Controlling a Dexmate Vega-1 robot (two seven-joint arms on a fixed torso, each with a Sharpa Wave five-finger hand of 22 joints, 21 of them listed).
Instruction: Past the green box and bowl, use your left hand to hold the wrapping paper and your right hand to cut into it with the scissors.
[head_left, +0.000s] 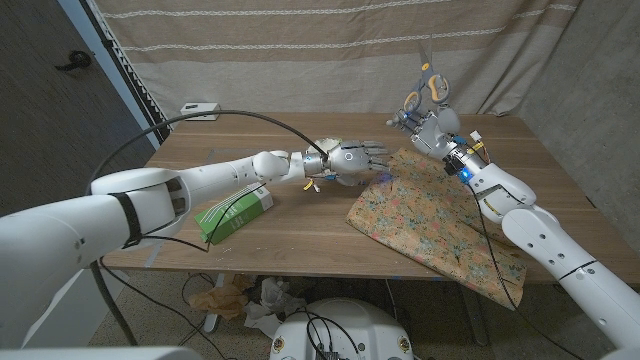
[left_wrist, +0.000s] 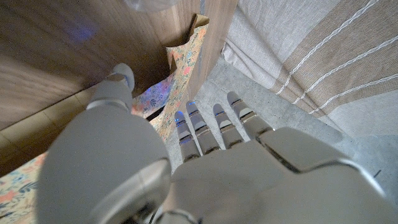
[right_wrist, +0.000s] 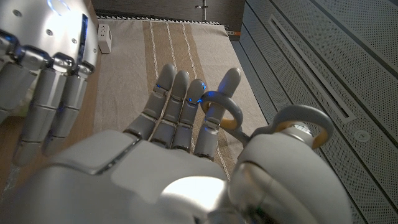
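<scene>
- Desk (head_left: 300, 225): wooden top, carrying the items below; striped curtain (head_left: 330, 40) hangs behind it
- Wrapping paper (head_left: 430, 225): floral sheet, lying at about 4 o'clock from the desk's middle; its near corner droops over the front edge at 5 o'clock; in the left wrist view its edge (left_wrist: 186, 68) shows beside the desk's wood
- Scissors (head_left: 428, 88): grey handles with yellow inner rings, raised above the desk's far right, at about 1 o'clock from the paper; blades point upward
- Right robot hand (head_left: 425, 125): lifted over the paper's far edge, clamped on the scissors; in the right wrist view a finger passes through one handle ring (right_wrist: 221, 112) and the thumb sits in the other
- Left robot hand (head_left: 355, 158): near the desk's middle, at 9 o'clock from the paper's far corner, fingers straight and apart, holding nothing; whether the fingertips touch the paper cannot be told
- Green box (head_left: 235, 212): lying on the desk at about 8 o'clock from the left robot hand, beneath the left forearm
- Black cable (head_left: 215, 120): arches above the left arm
</scene>
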